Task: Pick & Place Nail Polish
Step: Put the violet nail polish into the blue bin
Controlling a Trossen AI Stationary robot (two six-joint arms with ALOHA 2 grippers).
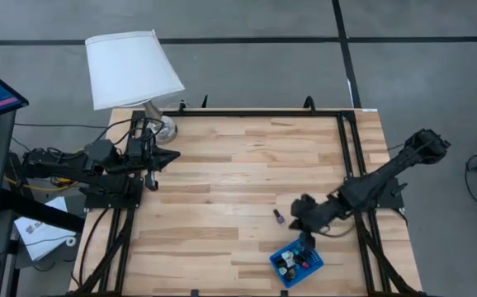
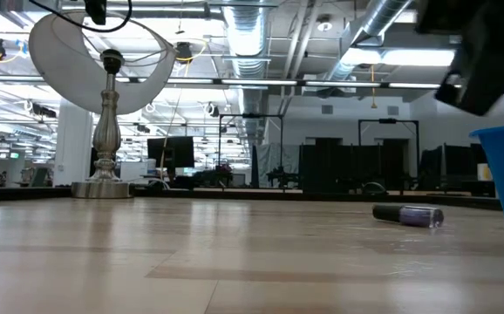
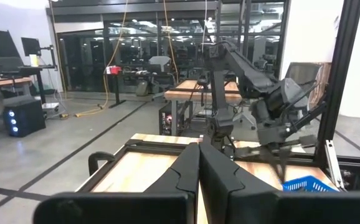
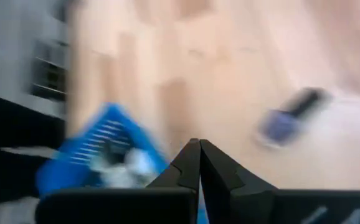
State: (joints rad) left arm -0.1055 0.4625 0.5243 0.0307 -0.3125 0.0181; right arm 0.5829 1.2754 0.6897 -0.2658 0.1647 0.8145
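One nail polish bottle [image 1: 278, 217] with a purple body and dark cap lies on its side on the wooden table; it also shows in the low view [image 2: 409, 215] and, blurred, in the right wrist view [image 4: 286, 121]. A small blue tray [image 1: 296, 261] near the table's front edge holds several more bottles. My right gripper [image 1: 301, 227] hangs above the table between the lying bottle and the tray, slanting down, with its fingers [image 4: 189, 163] shut and nothing between them. My left gripper [image 1: 154, 161] waits at the table's left edge, pointing level, with its fingers [image 3: 189, 168] shut on nothing.
A lamp with a white shade [image 1: 131, 68] and a silvery foot [image 2: 104, 187] stands at the far left corner, beside the left arm. A black frame rail [image 1: 350, 148] runs along the table's right side. Bare wood [image 1: 230, 173] spans the middle.
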